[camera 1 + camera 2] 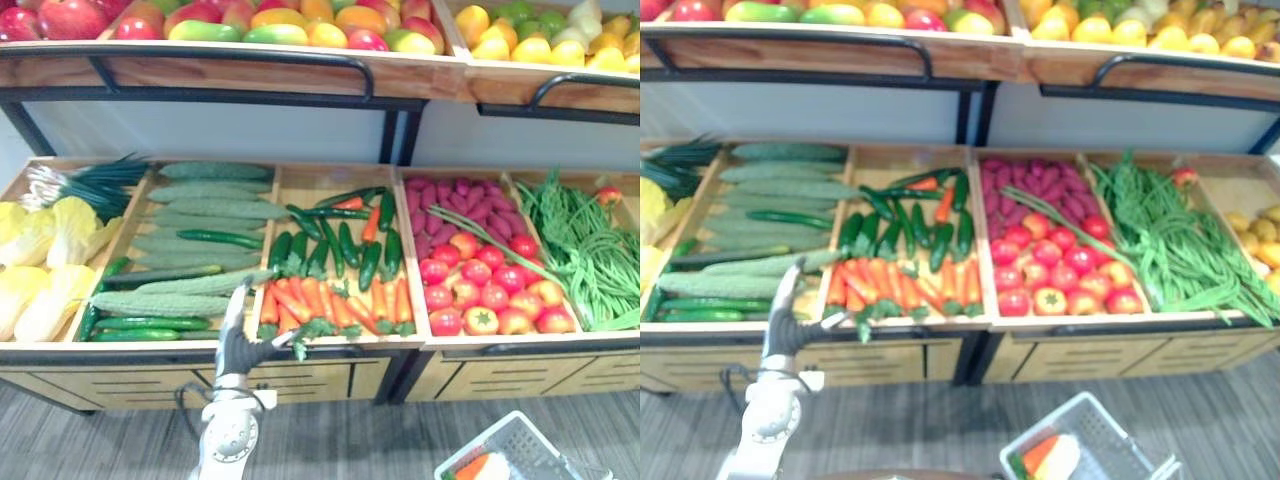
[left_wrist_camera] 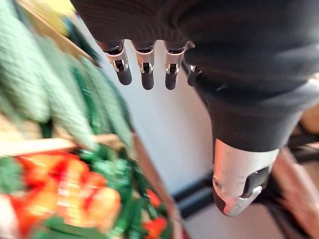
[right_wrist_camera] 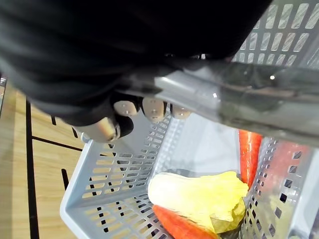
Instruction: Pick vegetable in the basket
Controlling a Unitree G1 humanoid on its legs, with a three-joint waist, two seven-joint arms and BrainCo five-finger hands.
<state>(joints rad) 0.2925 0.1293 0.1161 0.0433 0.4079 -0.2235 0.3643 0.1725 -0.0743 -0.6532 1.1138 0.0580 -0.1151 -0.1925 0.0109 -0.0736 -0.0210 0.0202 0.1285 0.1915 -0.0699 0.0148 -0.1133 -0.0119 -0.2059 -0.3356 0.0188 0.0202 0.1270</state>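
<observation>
The right hand grips the basket handle; left hand stands upright, fingers straight, empty, by carrots.

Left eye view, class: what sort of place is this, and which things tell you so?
Probably a grocery shop's produce section: wooden bins of carrots and tomatoes, a fruit shelf above, and a grey shopping basket gripped by the right hand.

Left hand (fingers straight) hovers near carrots; basket sits lower right.
</observation>
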